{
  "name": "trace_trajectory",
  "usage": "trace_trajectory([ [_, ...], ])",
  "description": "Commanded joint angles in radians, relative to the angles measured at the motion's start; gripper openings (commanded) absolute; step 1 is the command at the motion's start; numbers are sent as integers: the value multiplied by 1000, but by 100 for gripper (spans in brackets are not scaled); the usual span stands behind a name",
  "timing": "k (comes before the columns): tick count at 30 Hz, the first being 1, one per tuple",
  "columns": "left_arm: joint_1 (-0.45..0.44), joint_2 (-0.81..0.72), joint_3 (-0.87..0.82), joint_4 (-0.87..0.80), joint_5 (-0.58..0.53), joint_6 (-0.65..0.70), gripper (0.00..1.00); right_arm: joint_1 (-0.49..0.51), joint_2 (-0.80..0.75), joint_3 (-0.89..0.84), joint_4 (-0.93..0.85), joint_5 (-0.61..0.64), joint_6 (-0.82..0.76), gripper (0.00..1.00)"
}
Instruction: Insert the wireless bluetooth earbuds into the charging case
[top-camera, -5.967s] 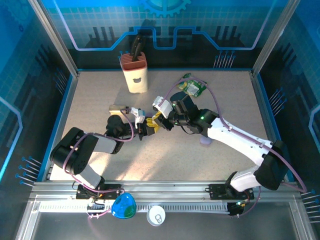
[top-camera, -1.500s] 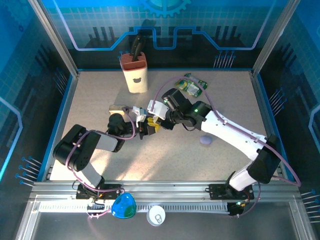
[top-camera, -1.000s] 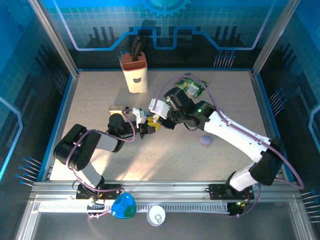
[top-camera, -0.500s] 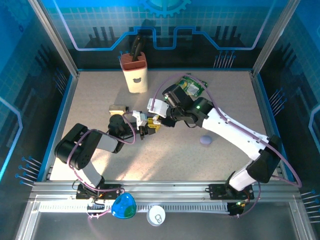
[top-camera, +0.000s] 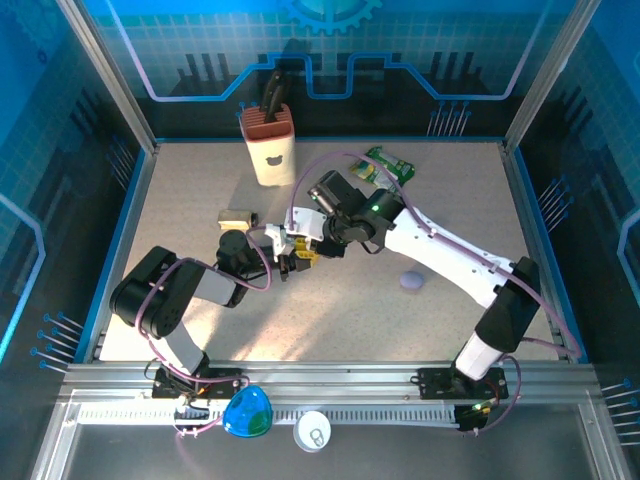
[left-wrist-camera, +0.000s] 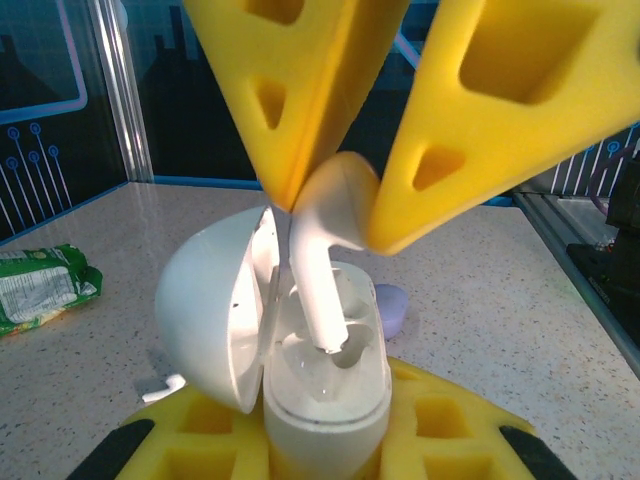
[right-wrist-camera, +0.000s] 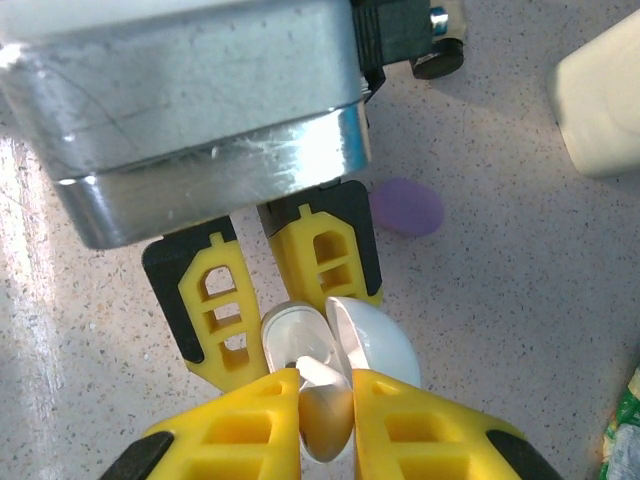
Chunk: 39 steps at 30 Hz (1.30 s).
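charging case (left-wrist-camera: 325, 410): base hidden between the left gripper (left-wrist-camera: 325, 445) pads, cropped at 6 o'clock.
earbud (left-wrist-camera: 315, 290): head partly covered by right gripper (left-wrist-camera: 335, 210) fingers.
green packet (left-wrist-camera: 40, 285): cropped at 9 o'clock.

This is a robotics lab work cell rather than a home or shop. A frame of aluminium posts (top-camera: 105, 75) encloses a speckled beige tabletop (top-camera: 190, 200), walled by blue translucent panels (top-camera: 60, 200) printed with a gear emblem (top-camera: 330, 10) and circuit-trace graphics. A black left arm (top-camera: 165, 300) and a white right arm (top-camera: 450, 255) are bolted to a slotted metal rail (top-camera: 340, 380) at the near edge, with purple cables (top-camera: 300, 175) looped along them.
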Motion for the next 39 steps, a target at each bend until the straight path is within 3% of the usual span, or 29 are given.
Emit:
trace_trajectory([
  [1, 9, 10, -13, 26, 5, 26, 10, 17, 19, 46, -59, 3, -29, 18],
  [39, 9, 6, -12, 27, 13, 13, 10, 36, 100, 113, -178, -14, -67, 18],
])
